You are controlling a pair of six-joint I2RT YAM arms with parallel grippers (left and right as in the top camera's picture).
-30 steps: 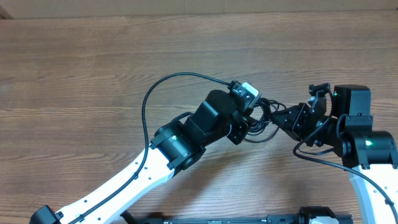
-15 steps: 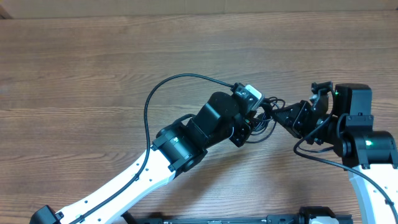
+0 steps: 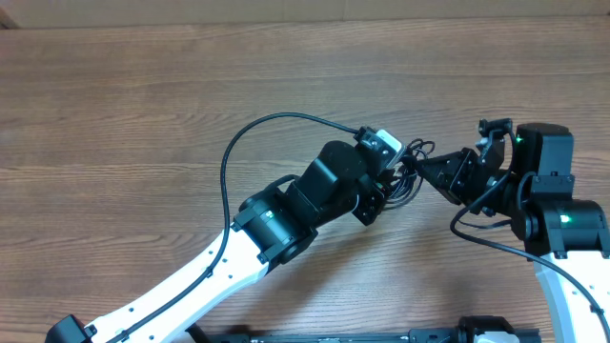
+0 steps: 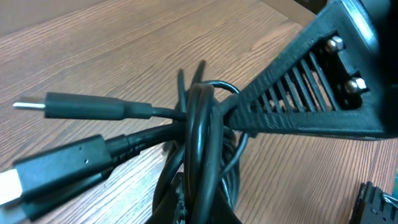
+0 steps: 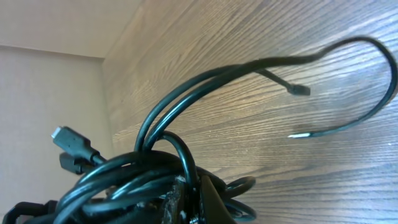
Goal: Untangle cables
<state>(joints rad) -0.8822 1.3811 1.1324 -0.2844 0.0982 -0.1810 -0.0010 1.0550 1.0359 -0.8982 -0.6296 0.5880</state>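
Tangled bundle of thin black cables (image 3: 408, 175) held well above the table, pinched between the left pincer (image 3: 389, 181) and right pincer (image 3: 422, 170), both clamped tight on it; the cords look light, limp and springy, best taken near a stiff plug end (image 4: 93, 106).

**Robotics laboratory bench.** Two white-and-black jointed machines, the left arm (image 3: 286, 214) and the right arm (image 3: 558, 214), reach in from the near edge of a wood-grain table (image 3: 114, 114). The right one shows small green status lights (image 3: 564, 220), and exposed wiring runs along both. A tangle of thin black cables (image 3: 408, 176) lies between the arms as the work piece. A plain beige panel (image 5: 50, 25) stands along the far side of the table, giving the look of a staged test station rather than a home or shop.
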